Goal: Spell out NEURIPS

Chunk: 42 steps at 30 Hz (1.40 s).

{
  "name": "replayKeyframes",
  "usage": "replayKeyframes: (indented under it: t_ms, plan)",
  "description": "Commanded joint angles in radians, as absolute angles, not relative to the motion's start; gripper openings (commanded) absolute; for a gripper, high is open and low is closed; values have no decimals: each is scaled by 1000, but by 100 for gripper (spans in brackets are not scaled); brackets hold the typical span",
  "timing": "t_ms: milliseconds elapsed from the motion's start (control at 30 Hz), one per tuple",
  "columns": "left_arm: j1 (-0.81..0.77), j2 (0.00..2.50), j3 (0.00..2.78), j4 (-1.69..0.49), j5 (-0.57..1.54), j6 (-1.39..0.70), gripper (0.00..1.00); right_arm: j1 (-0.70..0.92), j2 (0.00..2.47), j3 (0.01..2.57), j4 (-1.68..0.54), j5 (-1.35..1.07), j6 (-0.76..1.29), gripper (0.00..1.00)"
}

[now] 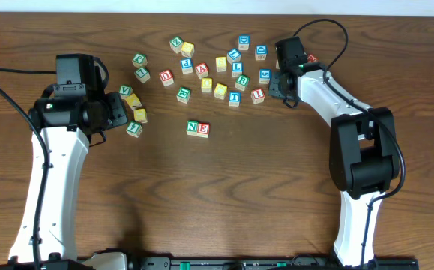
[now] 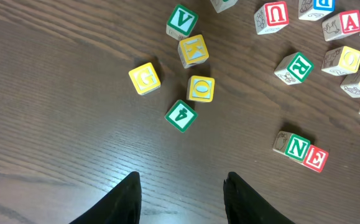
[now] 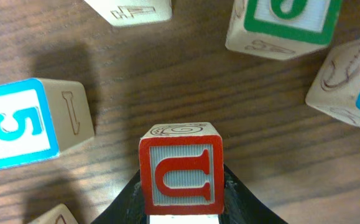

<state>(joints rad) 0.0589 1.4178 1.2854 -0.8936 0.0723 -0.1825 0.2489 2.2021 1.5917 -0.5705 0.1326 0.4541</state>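
Two robot arms point(image 1: 52, 172), about twenty-six lettered wooden cubes point(image 1: 193, 128), one wooden table point(image 1: 202, 202)

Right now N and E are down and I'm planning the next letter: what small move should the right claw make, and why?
Probably lift straight up. The right claw grips the red U cube, the letter due after the N cube and E cube paired mid-table. Neighbours like the blue 5 cube sit close, so dragging sideways could knock them.

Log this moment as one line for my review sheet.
row: N cube, E cube side by side | right tool: shut on red U cube | left tool: open, empty
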Motion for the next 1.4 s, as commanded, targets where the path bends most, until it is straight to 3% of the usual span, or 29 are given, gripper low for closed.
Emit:
replayKeyframes:
  t_ms: [0, 633, 1367]
  plan:
    - [62, 1424, 1292, -896, 67, -176, 43, 250, 2197, 1605, -616, 150, 437, 25]
    - [62, 1424, 1292, -892, 67, -176, 43, 281, 2116, 1605, -871, 49, 240, 25]
    - [62, 1424, 1292, -892, 67, -176, 43, 525, 2116, 1604, -932, 49, 29, 27]
